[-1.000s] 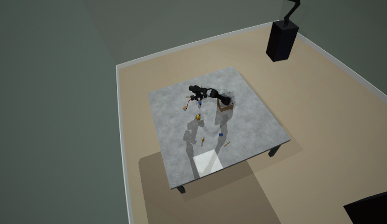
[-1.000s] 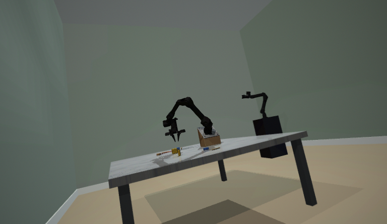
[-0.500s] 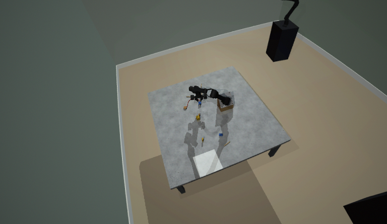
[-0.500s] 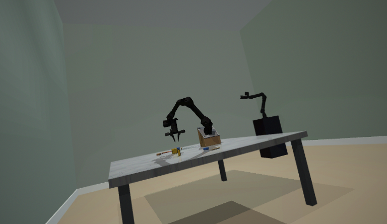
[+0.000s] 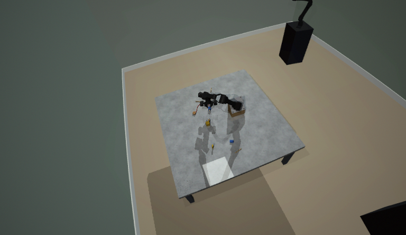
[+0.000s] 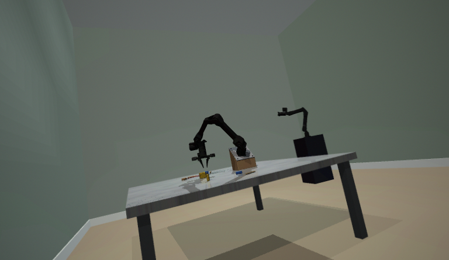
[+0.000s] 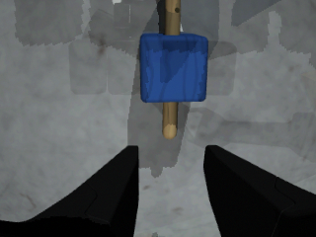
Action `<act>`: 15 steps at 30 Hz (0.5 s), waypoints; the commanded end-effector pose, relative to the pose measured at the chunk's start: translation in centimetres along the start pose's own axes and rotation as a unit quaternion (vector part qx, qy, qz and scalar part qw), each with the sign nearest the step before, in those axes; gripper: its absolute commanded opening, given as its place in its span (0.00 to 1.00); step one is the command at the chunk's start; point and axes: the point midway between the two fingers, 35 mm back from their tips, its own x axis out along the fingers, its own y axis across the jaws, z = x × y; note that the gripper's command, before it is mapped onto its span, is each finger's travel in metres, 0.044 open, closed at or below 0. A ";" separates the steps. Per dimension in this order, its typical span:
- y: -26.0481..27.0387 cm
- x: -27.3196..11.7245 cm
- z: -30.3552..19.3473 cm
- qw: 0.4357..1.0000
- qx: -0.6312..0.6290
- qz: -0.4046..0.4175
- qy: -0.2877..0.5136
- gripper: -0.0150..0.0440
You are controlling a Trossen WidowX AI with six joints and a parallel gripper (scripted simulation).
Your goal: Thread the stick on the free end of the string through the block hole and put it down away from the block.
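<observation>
The stick lies under my gripper in the wrist view, with a blue cube around its middle; it shows beyond both sides. A red string runs from the round wooden button toward it; where they join is hidden now. My gripper is partly open and empty, above the table and just short of the stick's near tip in the wrist view. A yellow block stands near the cube; I cannot make out a hole in it.
A small yellow piece, a blue piece and a loose stick lie farther off. Another stick lies beyond the button. My arm stands on a wooden base.
</observation>
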 end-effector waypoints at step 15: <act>-0.1 3.1 -0.1 1.000 0.003 0.000 0.003 0.47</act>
